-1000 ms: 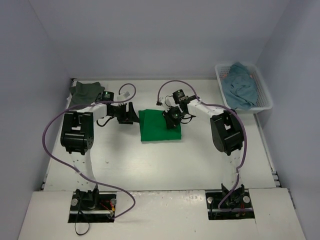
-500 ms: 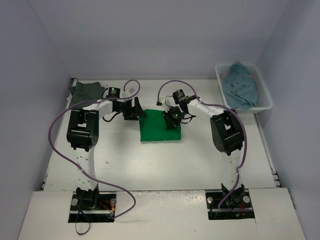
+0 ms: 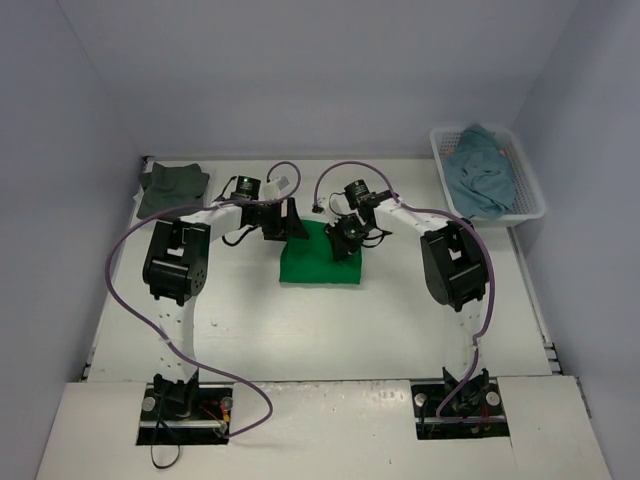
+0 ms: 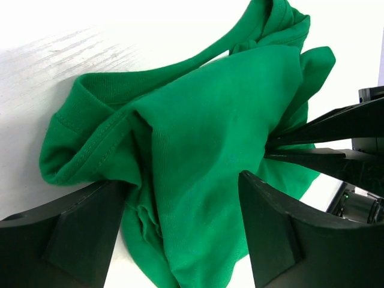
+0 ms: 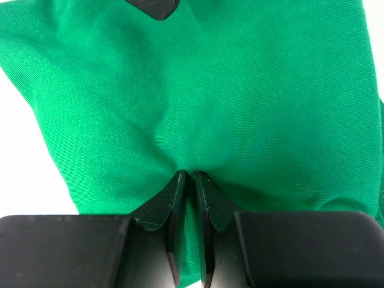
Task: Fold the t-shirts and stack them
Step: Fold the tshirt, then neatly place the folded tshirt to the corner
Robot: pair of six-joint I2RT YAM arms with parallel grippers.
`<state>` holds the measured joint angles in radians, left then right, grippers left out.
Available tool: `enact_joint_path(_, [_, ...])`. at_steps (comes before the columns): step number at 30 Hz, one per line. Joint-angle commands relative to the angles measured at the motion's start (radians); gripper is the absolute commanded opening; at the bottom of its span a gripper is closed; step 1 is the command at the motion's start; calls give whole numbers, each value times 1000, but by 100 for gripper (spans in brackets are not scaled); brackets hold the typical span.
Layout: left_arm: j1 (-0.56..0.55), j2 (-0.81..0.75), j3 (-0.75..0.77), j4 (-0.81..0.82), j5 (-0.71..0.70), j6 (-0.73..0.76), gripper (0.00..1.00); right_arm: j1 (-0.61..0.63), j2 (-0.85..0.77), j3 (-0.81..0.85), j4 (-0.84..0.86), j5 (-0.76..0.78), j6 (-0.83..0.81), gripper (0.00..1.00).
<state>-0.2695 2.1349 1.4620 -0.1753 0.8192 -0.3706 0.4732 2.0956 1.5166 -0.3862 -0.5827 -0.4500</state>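
Right wrist view shows the right gripper (image 5: 187,175) at its closest. Its two fingertips are pressed together on a raised pinch of the bright green t-shirt (image 5: 240,90), with a thin ridge of cloth caught in the slit between them. That grip looks meant to anchor this side of the shirt while the other arm works.

From its own wrist camera, the left gripper (image 4: 180,198) has its jaws spread wide, one on either side of a bunched fold at the shirt's edge. Nothing is clamped there. The wide stance reads as lining up a grab, probably so both arms can lift or turn a layer together.

From above, the green shirt lies near the middle of the table (image 3: 300,330) as a partly folded block, with both grippers meeting over its far edge. A dark grey-green t-shirt (image 3: 172,188) sits flat at the far left corner, likely the start of the stack. A teal-blue t-shirt (image 3: 478,172) is heaped in the white mesh basket (image 3: 528,190) at the far right, not yet folded.

The arms cover the green shirt's far edge in the overhead view, so how its layers lie there cannot be told. Both wrist views cut the shirt off at the frame. Whether the left fingers already brush the cloth is unclear.
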Motion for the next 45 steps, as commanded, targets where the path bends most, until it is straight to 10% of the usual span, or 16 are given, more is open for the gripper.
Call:
enact_joint_path(1, [-30,109,-84,-147,-91,24,68,8,-60,4,-33,-22,-12,9])
enact_joint_path(8, [-56,118,-83,-145,-52,19,23,10,-52,8,-33,-19,-15,9])
enact_joint_path(17, [-60,146,-62,-159,-23,32,0,5,-54,-6,-31,-14,-26,9])
enact_joint_path(45, [125,-64,291,-572,-241,443,0,-189,-310,-108,-31,-85,-95,14])
